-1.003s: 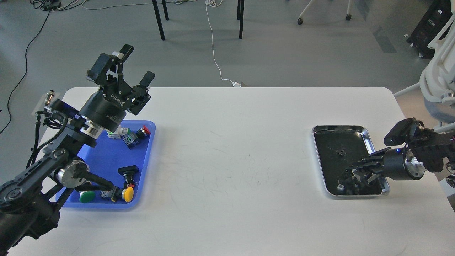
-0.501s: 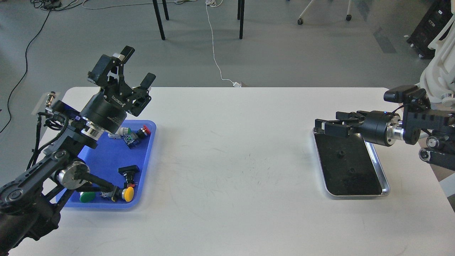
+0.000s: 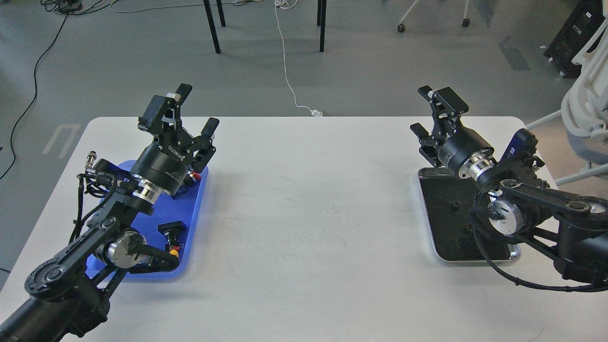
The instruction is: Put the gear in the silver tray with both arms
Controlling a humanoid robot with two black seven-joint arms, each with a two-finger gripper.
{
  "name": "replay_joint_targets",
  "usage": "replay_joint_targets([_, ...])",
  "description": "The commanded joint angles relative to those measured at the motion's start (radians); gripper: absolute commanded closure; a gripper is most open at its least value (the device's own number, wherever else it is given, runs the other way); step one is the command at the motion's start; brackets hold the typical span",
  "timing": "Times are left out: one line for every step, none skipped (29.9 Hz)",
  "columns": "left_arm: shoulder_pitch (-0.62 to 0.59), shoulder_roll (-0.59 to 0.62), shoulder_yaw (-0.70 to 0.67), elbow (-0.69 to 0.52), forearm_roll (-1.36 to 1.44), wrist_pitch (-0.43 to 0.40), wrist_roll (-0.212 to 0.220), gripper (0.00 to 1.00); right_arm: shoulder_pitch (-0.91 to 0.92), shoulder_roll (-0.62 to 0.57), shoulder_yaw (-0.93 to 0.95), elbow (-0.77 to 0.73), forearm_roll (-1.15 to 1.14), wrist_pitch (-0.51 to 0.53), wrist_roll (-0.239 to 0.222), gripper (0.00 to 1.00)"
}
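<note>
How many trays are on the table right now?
2. The blue tray sits at the left under the left arm; the silver tray sits at the right, partly covered by the right arm.

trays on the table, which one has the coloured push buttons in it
The blue plastic tray on the left, partly under the left arm, holds the push buttons. The silver tray on the right shows only small dark specks on its floor.

On the table (image 3: 304, 228), the silver tray (image 3: 439, 251) sits at the right with two small parts (image 3: 455, 205) on its floor; a plastic tray (image 3: 192, 209) of push-buttons (image 3: 172, 230) sits well apart at the left. The left gripper (image 3: 192, 111) hangs above that tray's far end, the right gripper (image 3: 430, 111) above the silver tray's far edge.
</note>
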Motion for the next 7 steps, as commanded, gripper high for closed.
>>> replay_joint_targets([0.028, -0.031, -0.042, 0.020, -0.003, -0.005, 0.095, 0.02, -0.080, 0.048, 0.074, 0.007, 0.009, 0.000, 0.000, 0.01])
replay_joint_targets([0.031, -0.034, -0.053, 0.025, -0.003, -0.007, 0.095, 0.02, -0.092, 0.058, 0.084, 0.005, 0.004, 0.000, 0.000, 0.01])
replay_joint_targets([0.031, -0.039, -0.059, 0.029, -0.003, -0.005, 0.095, 0.02, -0.098, 0.064, 0.084, 0.005, 0.004, 0.000, 0.000, 0.01])
replay_joint_targets([0.031, -0.042, -0.064, 0.033, -0.005, -0.005, 0.093, 0.02, -0.102, 0.071, 0.084, 0.007, 0.001, 0.000, 0.000, 0.01])
replay_joint_targets([0.033, -0.045, -0.067, 0.036, -0.008, -0.005, 0.092, 0.02, -0.102, 0.072, 0.082, 0.008, 0.000, 0.000, 0.000, 0.01])
replay_joint_targets([0.034, -0.047, -0.071, 0.036, -0.009, -0.005, 0.092, 0.02, -0.103, 0.074, 0.082, 0.008, -0.002, 0.000, 0.000, 0.01])
replay_joint_targets([0.036, -0.048, -0.075, 0.036, -0.009, -0.005, 0.090, 0.02, -0.108, 0.077, 0.082, 0.011, -0.002, 0.000, 0.000, 0.01])
